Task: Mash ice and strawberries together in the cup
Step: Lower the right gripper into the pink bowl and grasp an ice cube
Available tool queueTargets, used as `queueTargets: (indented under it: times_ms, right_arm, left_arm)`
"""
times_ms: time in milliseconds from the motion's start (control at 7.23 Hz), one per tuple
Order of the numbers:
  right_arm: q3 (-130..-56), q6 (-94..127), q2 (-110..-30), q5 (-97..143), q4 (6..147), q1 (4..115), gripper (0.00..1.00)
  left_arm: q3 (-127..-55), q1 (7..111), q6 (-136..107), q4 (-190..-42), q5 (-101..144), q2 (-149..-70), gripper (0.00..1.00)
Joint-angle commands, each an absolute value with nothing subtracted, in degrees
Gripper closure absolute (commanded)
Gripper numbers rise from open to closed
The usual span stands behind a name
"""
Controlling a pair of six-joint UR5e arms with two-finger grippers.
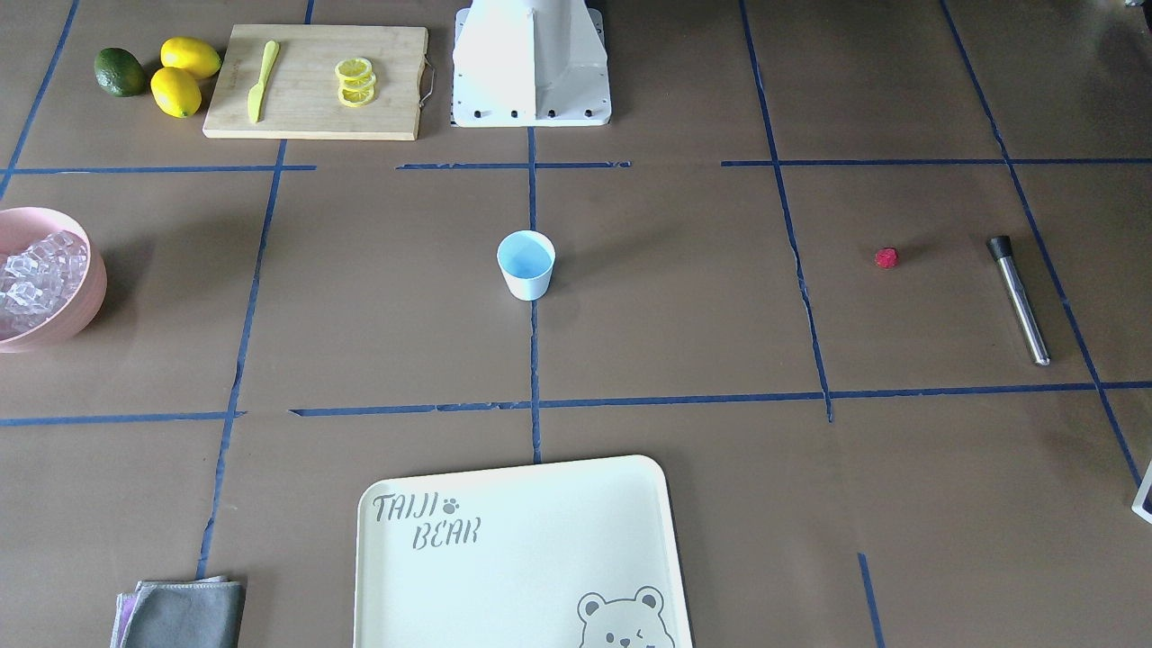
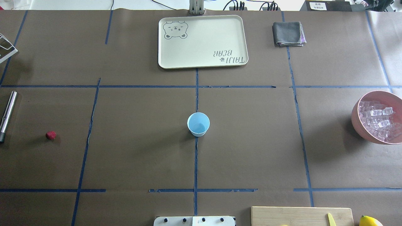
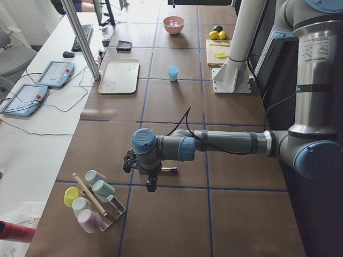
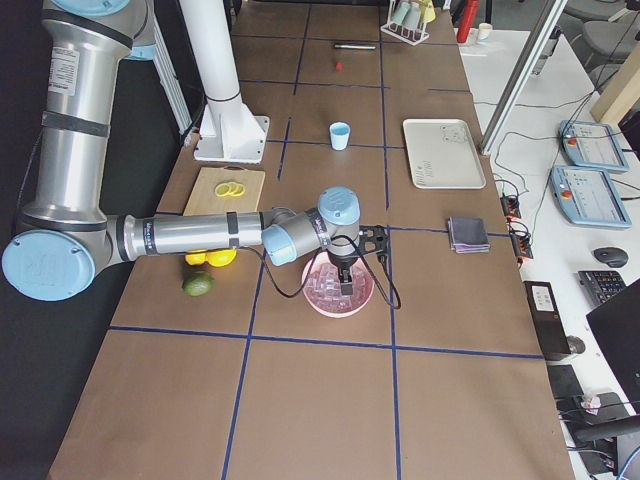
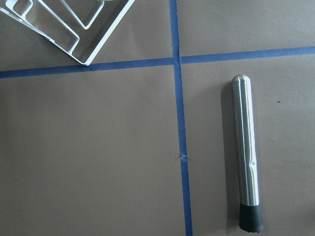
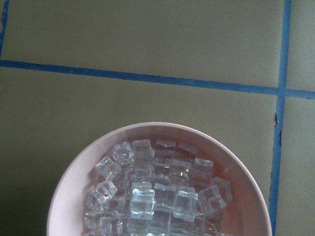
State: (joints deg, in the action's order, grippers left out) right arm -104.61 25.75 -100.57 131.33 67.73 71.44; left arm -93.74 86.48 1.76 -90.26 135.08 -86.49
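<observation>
Neither pair of fingers shows in a wrist view, and the side views are too small to say how far they are parted or whether the right pair holds anything. The left pair holds nothing. The right gripper (image 4: 345, 287) hangs tip-down over the pink bowl (image 2: 355, 117), which sits at 3 o'clock from the cup (image 2: 198, 124). The cup stands upright and looks empty, so filling it is probably the step in hand. The ice (image 6: 157, 196) is heaped and glassy, so it is best to drop straight onto one cube at the top of the pile, close squarely on its flat faces, and lift slowly in case it slips. The strawberry (image 2: 51, 135) lies on the table at 9 o'clock from the cup, well apart from it. The steel muddler (image 5: 246, 157) lies farther out the same way, its black tip towards 6 o'clock in the left wrist view. The left gripper (image 3: 151, 185) points down near it. Both forearms stretch out level and low over the table, with the wrists bent downward.
</observation>
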Motion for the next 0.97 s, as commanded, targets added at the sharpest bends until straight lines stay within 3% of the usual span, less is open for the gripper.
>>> queueTargets:
  times_ms: [0, 415, 830]
  right_arm:
    - [-104.6, 31.8, -100.6, 126.1, 64.9, 65.6, 0.01]
    - [-104.6, 31.0, -103.3, 124.5, 64.4, 62.6, 0.01]
    - [-104.5, 28.7, -103.9, 122.8, 63.5, 59.7, 0.15]
  left_arm:
    - [-93.8, 86.5, 1.8, -90.3, 135.1, -86.5, 0.00]
    - [-94.0, 86.5, 1.8, -90.3, 135.1, -86.5, 0.00]
    - [-93.9, 86.5, 1.8, -90.3, 135.1, -86.1, 0.00]
